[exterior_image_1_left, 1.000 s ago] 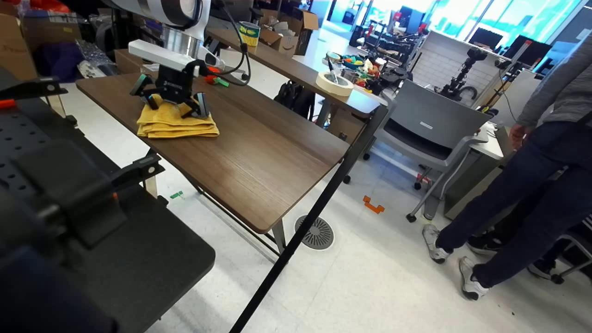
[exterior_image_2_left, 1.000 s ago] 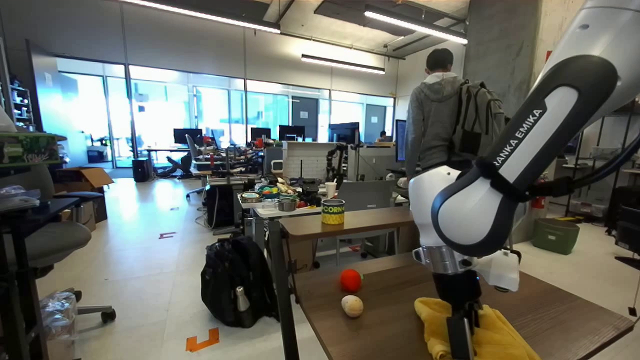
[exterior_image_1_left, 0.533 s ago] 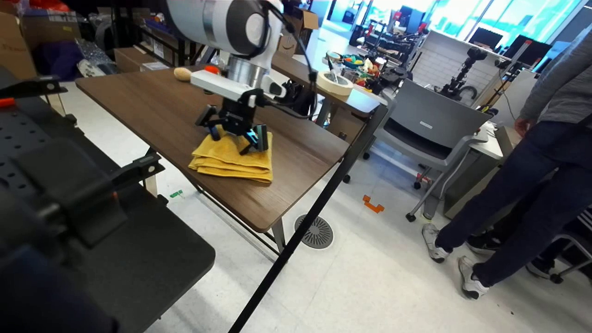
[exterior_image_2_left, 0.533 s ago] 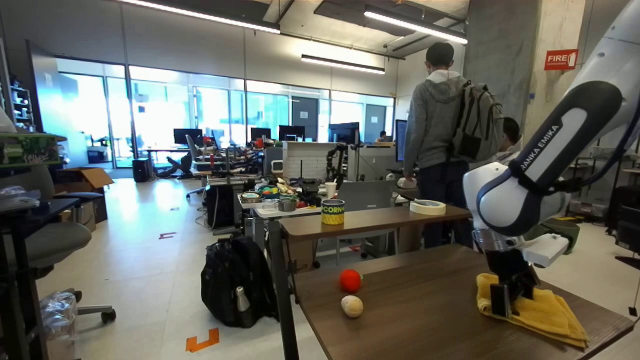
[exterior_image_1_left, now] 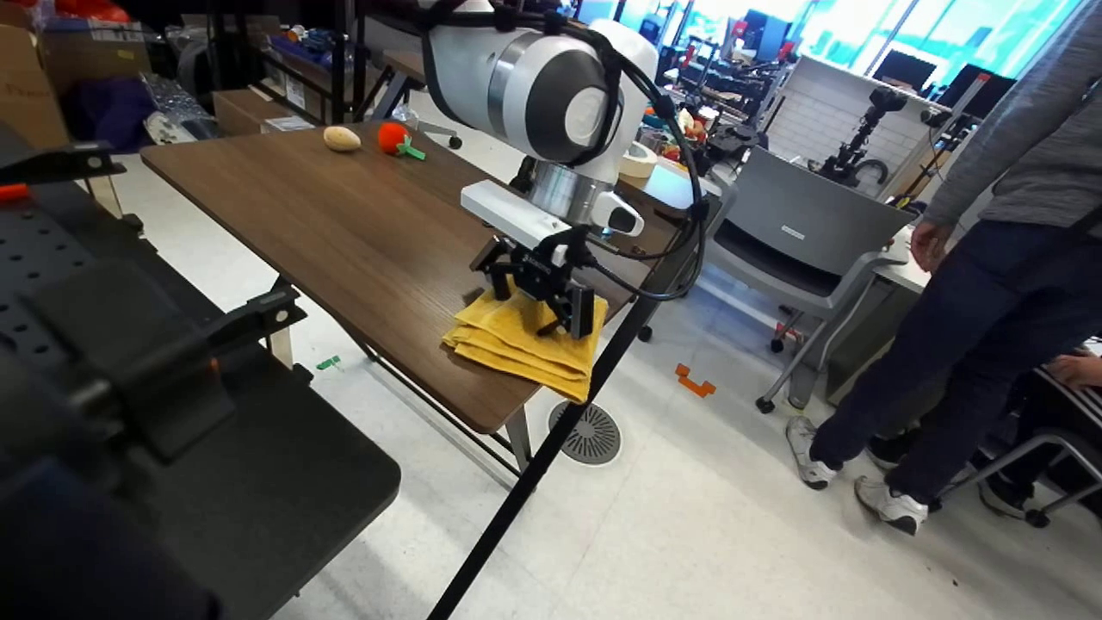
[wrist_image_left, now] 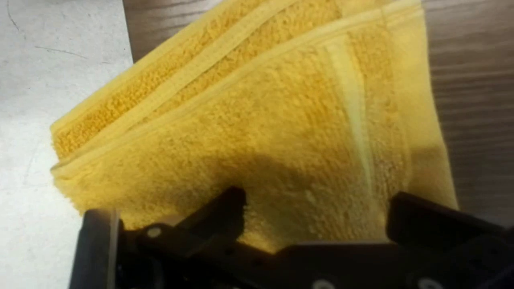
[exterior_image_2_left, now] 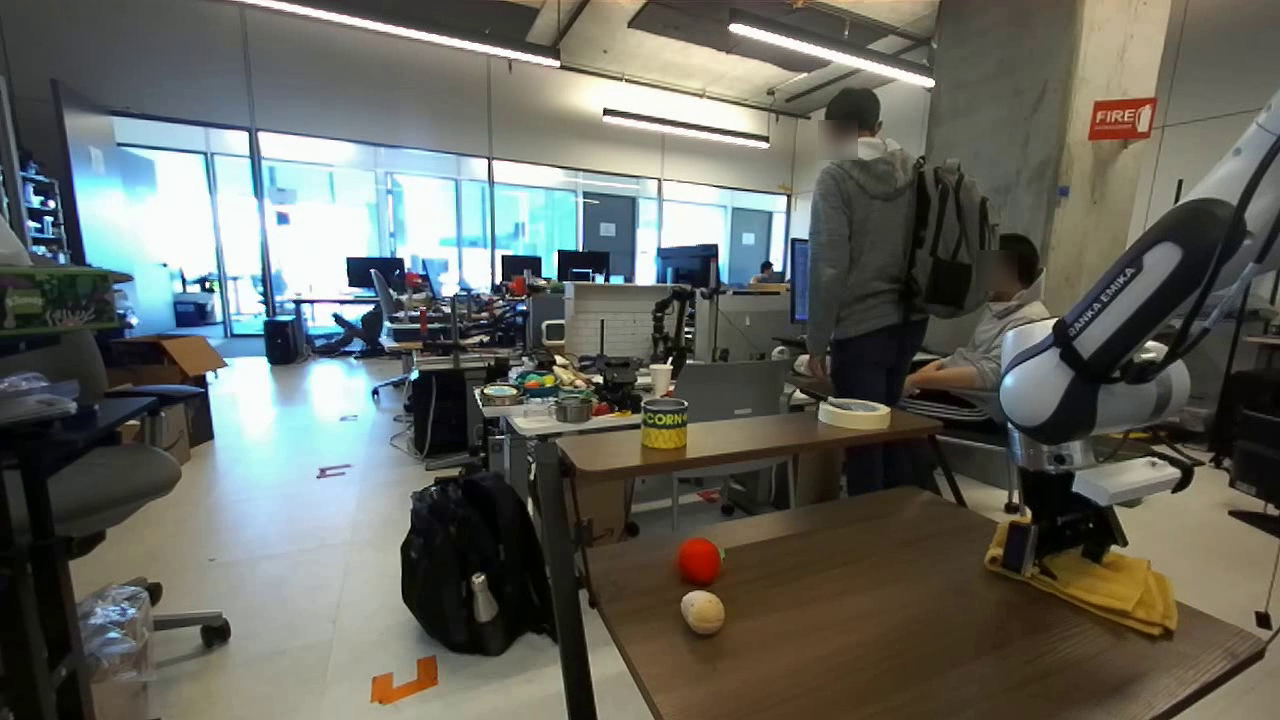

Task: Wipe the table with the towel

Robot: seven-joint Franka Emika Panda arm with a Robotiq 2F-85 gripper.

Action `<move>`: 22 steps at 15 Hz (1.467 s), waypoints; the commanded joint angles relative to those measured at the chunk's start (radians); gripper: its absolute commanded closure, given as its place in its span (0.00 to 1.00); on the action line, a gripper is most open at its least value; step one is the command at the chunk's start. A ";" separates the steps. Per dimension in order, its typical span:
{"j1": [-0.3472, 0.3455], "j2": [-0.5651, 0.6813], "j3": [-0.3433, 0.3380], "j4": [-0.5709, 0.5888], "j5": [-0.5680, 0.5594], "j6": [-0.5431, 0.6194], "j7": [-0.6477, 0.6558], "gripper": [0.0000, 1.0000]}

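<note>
Jaws wide apart on the towel (exterior_image_1_left: 521, 337), one corner off the table (exterior_image_1_left: 370, 237).

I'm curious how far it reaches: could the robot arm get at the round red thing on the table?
Probably, after moving: the open gripper is down at the towel, near the opposite end of the table, but nothing visible blocks the way to the round red thing.
</note>
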State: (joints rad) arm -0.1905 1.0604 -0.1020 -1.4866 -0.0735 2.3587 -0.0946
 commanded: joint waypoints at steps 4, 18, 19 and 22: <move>0.066 0.103 0.085 0.100 0.028 0.177 0.028 0.00; 0.022 0.220 0.119 0.366 0.152 0.179 0.107 0.00; -0.003 0.228 0.124 0.385 0.171 0.172 0.105 0.00; -0.047 0.246 0.139 0.400 0.190 0.132 0.068 0.00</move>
State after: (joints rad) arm -0.2036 1.2550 0.0120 -1.1470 0.0869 2.5401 0.0070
